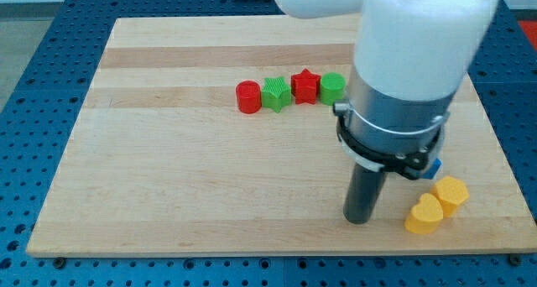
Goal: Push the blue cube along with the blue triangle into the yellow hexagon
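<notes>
**Rod tip down beside the yellow pair at the bench's lower right**

The arm carries no hand, only a straight dark rod, so nothing is held. My tip [359,219] rests on the pale wooden bench [185,169], just to the view's left of a yellow heart-shaped block [424,215]. The yellow hexagon block [451,194] sits touching that heart, up and to the view's right of it. A small sliver of blue block [435,164] peeks out from behind the arm's grey collar, just above the hexagon; its shape cannot be made out, and no second blue block can be told apart. Near the view's top, well apart from the tip, stands a row: red cylinder [248,96], green star-like block [276,94], red star [304,86], green cylinder [332,87].
</notes>
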